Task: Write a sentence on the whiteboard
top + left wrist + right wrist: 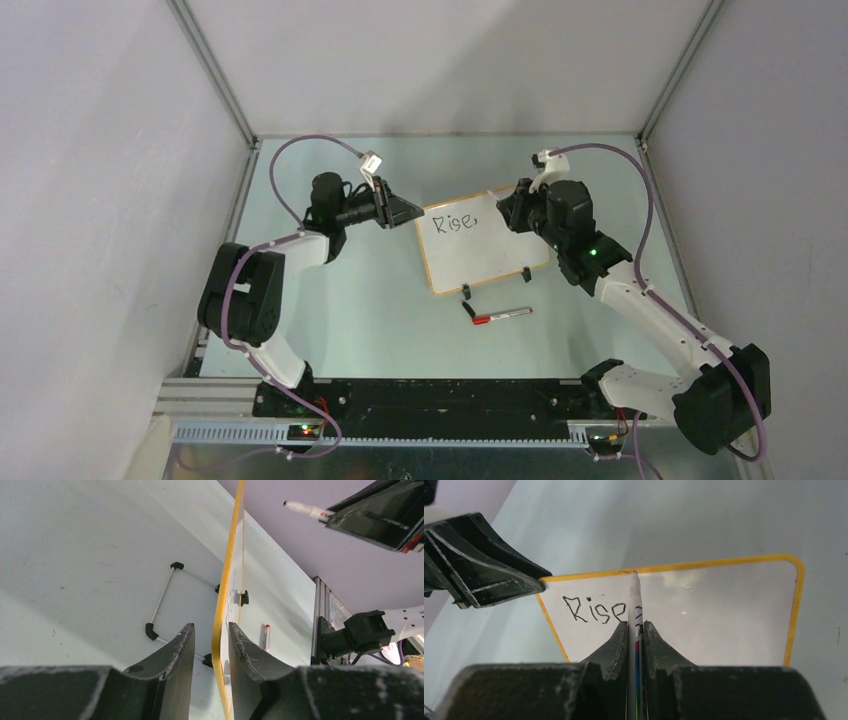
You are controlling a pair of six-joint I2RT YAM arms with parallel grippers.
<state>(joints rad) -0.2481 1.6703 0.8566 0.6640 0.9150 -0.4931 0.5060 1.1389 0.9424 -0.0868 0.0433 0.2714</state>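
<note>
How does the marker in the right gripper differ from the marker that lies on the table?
The held marker is clamped in the right gripper, pointed toward the whiteboard; the table marker lies loose near the board's front edge. The held marker's tip is bare; the table marker has a red end, perhaps a cap. Both are slim with white bodies.

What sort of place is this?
Probably a lab test cell: a pale table boxed in by white panels on metal posts, with two robot arms mounted at its near edge and a whiteboard.
</note>
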